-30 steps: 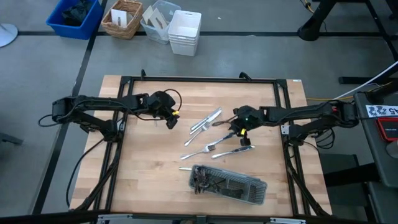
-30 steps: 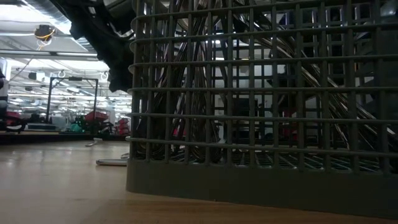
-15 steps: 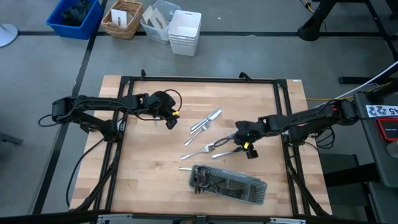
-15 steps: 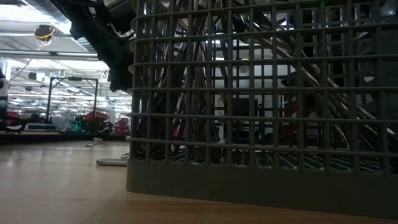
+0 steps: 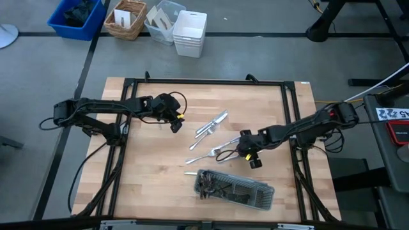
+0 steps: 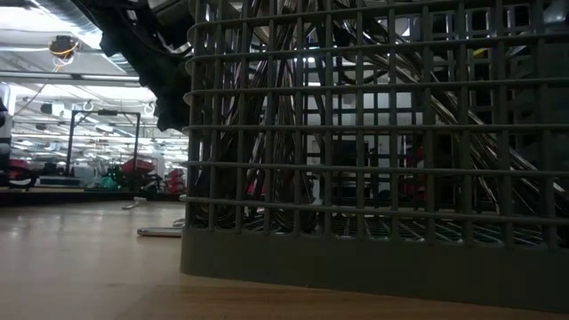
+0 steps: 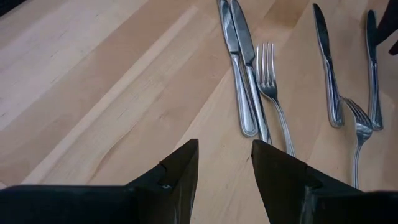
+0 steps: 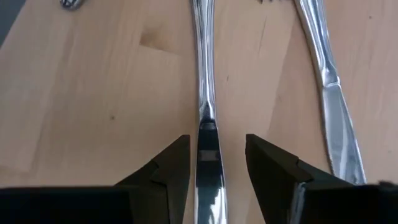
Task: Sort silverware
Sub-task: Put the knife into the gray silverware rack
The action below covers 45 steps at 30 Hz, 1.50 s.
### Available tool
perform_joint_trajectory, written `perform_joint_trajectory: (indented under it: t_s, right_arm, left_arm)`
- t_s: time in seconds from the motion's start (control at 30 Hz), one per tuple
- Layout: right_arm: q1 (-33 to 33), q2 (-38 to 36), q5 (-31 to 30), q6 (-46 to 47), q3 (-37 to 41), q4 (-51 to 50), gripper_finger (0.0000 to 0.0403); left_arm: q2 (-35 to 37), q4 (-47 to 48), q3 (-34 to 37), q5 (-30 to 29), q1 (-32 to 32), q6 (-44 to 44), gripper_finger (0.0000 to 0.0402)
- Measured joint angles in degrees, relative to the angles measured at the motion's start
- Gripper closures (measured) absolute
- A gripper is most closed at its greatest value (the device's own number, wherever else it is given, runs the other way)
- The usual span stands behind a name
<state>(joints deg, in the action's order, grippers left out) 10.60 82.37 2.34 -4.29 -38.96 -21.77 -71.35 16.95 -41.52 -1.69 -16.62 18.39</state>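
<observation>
The right tool (image 8: 211, 168) is spread, its fingers on both sides of a knife (image 8: 205, 93) lying flat on the surface (image 5: 153, 160) near the other loose silverware (image 5: 214, 137). The knife is stiff, thin and slippery — best pinched across its narrow handle. The left tool (image 7: 224, 165) waits spread — holding nothing.

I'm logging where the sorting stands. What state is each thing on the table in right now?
Left tool: open, empty, above bare wood near the knives and fork.
Right tool: open, straddling a knife that lies flat on the table.
Loose silverware: lying flat, unsorted, mid-table.
Mesh tray: on the table's near side, already holding silverware.
</observation>
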Motion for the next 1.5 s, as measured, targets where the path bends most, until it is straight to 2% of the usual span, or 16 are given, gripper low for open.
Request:
perform_joint_trajectory:
  t_s: [0.67, 0.77, 1.0, 1.13, 1.5]
  right_arm:
    - [-0.1, 6.3, 0.2, 1.4, -0.1, 4.1, 0.025]
    - [-0.1, 6.3, 0.3, 1.5, -0.1, 4.1, 0.0263]
    - [-0.1, 6.4, 0.7, 2.2, -0.1, 4.4, 0.0334]
    - [-0.1, 6.4, 0.3, 4.0, -0.1, 4.4, 0.0361]
    - [-0.1, 5.3, 0.2, 4.1, 0.0, 3.9, 0.0353]
  left_arm:
    - [0.0, 0.1, 0.0, 0.0, 0.0, 0.0, 0.0259]
    - [0.0, 0.1, 0.0, 0.0, 0.0, 0.0, 0.0259]
    - [0.0, 0.1, 0.0, 0.0, 0.0, 0.0, 0.0259]
    - [0.0, 0.1, 0.0, 0.0, 0.0, 0.0, 0.0259]
    - [0.0, 0.1, 0.0, 0.0, 0.0, 0.0, 0.0259]
